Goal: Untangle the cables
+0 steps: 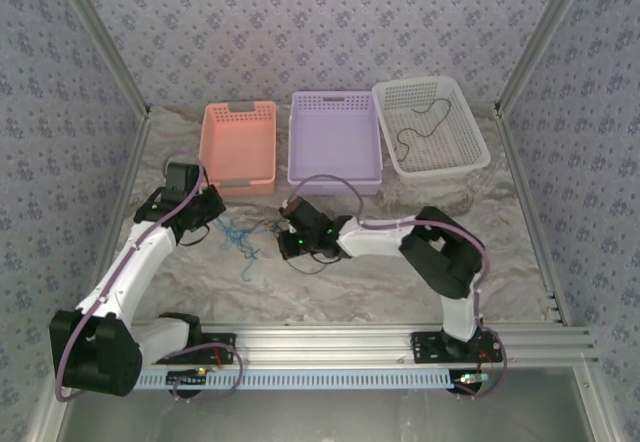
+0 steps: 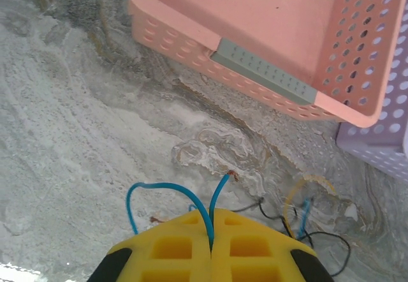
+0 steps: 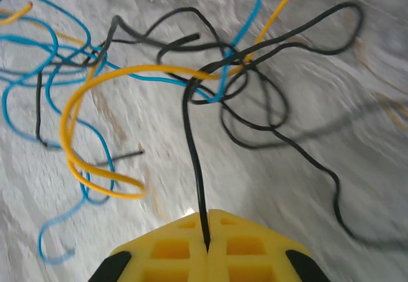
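Squarely in clamped right pincer [image 3: 208, 217], black cable [image 3: 190, 135]; in clamped left pincer [image 2: 211, 217], blue cable [image 2: 215, 196].

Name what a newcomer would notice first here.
A knot of black, blue and yellow cables sprawls on the marbled table between the arms. Each gripper is shut on one strand: the right gripper on a black cable, the left gripper on a blue cable. Along the far edge sit a pink basket, a purple basket and a white basket holding a black cord.

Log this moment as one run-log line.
left claw: shut on blue cable | right claw: shut on black cable | tangle: knotted, on table
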Controlling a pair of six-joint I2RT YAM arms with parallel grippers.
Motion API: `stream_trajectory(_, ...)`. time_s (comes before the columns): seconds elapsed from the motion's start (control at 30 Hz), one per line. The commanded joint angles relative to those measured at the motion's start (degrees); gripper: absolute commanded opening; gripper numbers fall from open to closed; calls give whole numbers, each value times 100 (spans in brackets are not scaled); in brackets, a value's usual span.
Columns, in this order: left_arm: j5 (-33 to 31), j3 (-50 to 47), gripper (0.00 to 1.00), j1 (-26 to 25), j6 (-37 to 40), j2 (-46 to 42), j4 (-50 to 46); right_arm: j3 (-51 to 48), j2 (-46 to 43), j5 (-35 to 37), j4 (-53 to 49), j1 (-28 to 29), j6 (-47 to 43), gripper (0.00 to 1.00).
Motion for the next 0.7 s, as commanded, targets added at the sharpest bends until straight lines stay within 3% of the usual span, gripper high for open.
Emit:
stream_trajectory(0.0, -267, -2, 0, 99, 69, 72, -119, -268, -867, -2, -523, -114, -269, 0)
stream_trajectory(0.17, -576, -7, 0, 226, 151, 191, -134, -642, -1911, 31, -1449, -480, -648, 0)
stream_trajectory(0.4, -747, -107, 0, 304, 181, 349, -50, -758, -3313, -371, -2071, -1616, -877, 0)
stream_trajectory(0.67, -945, -212, 0, 321, 169, 623, 47, -328, -3962, -781, -2759, -2898, -1155, 0)
